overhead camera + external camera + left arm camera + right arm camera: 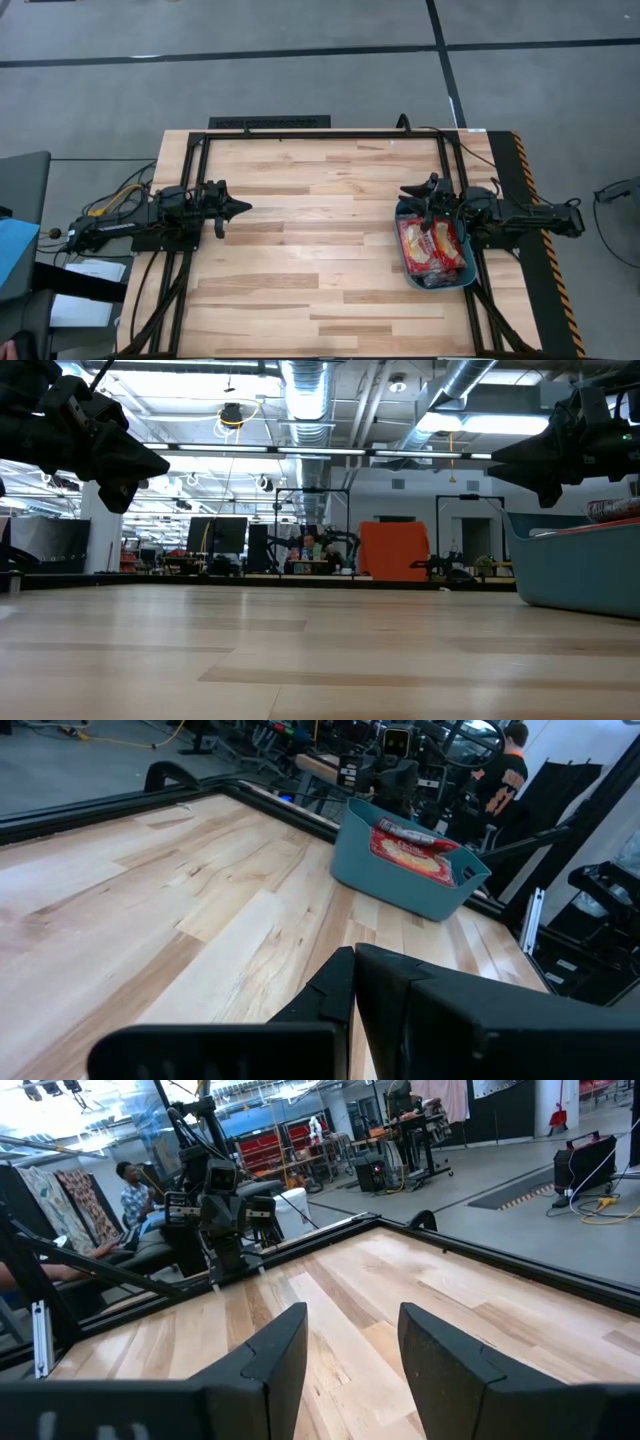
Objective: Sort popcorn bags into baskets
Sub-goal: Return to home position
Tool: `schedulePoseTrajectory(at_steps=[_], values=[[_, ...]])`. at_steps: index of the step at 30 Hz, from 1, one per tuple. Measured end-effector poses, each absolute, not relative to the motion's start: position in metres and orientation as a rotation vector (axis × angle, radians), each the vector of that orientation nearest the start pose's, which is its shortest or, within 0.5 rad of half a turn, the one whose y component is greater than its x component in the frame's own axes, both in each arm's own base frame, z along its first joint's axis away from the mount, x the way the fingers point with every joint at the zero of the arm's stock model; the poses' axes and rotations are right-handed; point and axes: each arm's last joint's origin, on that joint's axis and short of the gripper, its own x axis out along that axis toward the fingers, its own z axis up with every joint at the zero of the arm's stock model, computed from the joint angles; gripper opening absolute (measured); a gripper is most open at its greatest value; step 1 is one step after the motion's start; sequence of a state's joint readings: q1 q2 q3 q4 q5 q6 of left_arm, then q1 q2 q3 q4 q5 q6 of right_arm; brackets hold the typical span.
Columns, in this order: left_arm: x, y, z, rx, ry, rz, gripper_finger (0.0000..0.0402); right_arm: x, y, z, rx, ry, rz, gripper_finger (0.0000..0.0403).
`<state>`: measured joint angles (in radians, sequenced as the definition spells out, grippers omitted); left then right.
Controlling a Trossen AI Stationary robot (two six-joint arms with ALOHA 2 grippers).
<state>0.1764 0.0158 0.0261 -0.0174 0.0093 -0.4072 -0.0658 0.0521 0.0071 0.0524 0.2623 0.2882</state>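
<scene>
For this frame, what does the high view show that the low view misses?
Only the high view: the popcorn bags face-up inside the basket, and the whole table. Only the low view: the room behind, with an orange panel. Both: the basket's blue wall, plus the left claw and right claw above the wood.

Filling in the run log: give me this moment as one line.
bags in bin | left pincer shut, empty, raised over table | right pincer open, empty, raised by bin
</scene>
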Motion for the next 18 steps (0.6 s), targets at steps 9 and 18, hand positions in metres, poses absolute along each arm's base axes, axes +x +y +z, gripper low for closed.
schedulePoseTrajectory(at_steps=[9,18], values=[[0.0956,0.0169,0.1695,-0.407,-0.028,0.169,0.0,0.0988,-0.0141,0.1669,0.287,-0.055,-0.325,0.0185],[0.0956,0.0168,0.1695,-0.407,-0.028,0.168,0.0,0.0988,-0.0141,0.1668,0.286,-0.054,-0.325,0.0174]])
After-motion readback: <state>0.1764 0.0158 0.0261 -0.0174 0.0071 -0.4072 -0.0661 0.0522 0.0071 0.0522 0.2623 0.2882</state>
